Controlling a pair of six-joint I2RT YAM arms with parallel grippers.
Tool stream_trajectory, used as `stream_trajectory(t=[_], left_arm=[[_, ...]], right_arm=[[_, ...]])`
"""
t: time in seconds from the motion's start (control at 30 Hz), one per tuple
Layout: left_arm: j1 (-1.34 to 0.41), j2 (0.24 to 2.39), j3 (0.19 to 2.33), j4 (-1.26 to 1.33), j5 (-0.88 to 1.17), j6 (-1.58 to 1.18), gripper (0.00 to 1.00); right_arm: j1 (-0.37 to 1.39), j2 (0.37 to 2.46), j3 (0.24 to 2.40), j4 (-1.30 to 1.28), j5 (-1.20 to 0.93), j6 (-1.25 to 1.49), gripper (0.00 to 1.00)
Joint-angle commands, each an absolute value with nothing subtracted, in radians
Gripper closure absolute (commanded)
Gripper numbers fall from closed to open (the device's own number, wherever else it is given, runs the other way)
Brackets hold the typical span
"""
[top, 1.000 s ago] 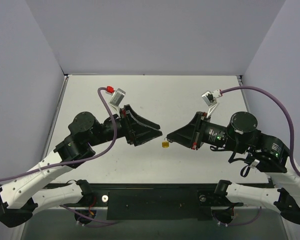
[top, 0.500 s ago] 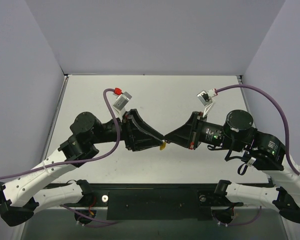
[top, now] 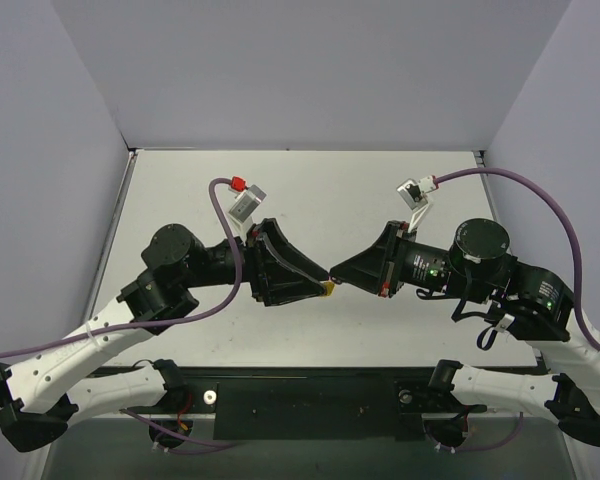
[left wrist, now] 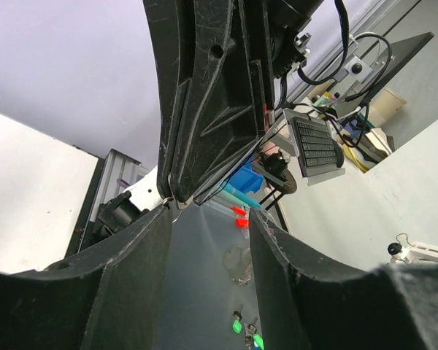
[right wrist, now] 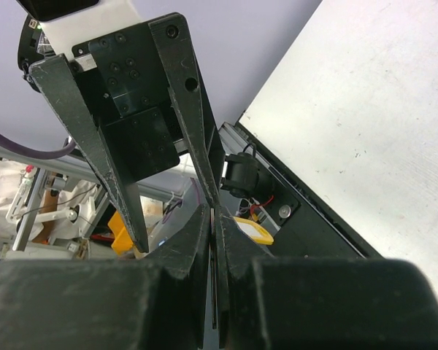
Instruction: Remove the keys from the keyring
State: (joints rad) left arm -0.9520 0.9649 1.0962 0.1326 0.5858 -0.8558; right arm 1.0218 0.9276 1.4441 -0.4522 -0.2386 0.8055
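Keyring [right wrist: 254, 231] sat pinched in the right end effector [right wrist: 214, 211]; the spread left end effector [left wrist: 208, 215] likely had to clamp the key [left wrist: 177, 210] next.

White links and round black motor housings make up the left arm [top: 168, 258] and right arm [top: 485, 250] — a purple cable [top: 540, 192] runs to each wrist, one with a red plug [top: 237, 183]. The left pincer [top: 325, 281] and right pincer [top: 333, 277] are matt black, tapered, ribbed — small screws [right wrist: 120, 69] dot the left's mount
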Motion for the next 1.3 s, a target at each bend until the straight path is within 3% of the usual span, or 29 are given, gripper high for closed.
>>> stream_trajectory(t=[0.0, 0.13, 0.23, 0.43, 0.6, 0.97, 1.2, 1.27], left_arm=[[-0.946, 0.954, 1.114, 0.114, 0.525, -0.822, 0.39], [-0.946, 0.928, 1.108, 0.118, 0.488, -0.819, 0.3], [-0.946, 0.917, 1.124, 0.083, 0.477, -0.805, 0.29], [-0.945, 0.914, 1.117, 0.074, 0.451, -0.799, 0.3], [-0.946, 0.948, 1.108, 0.119, 0.491, -0.825, 0.37], [-0.948, 0.973, 1.1, 0.179, 0.531, -0.859, 0.6], [-0.948, 0.974, 1.104, 0.186, 0.549, -0.867, 0.97], [-0.948, 0.971, 1.106, 0.186, 0.549, -0.867, 1.0]], right_arm=[[1.026, 0.931, 1.483, -0.391, -0.275, 0.808, 1.0], [1.028, 0.923, 1.479, -0.391, -0.273, 0.81, 1.0], [1.028, 0.92, 1.473, -0.391, -0.271, 0.811, 1.0], [1.028, 0.923, 1.471, -0.373, -0.284, 0.819, 1.0], [1.028, 0.93, 1.476, -0.364, -0.291, 0.824, 1.0], [1.026, 0.937, 1.476, -0.354, -0.291, 0.825, 1.0], [1.028, 0.934, 1.479, -0.356, -0.282, 0.825, 1.0], [1.026, 0.937, 1.476, -0.356, -0.281, 0.825, 1.0]])
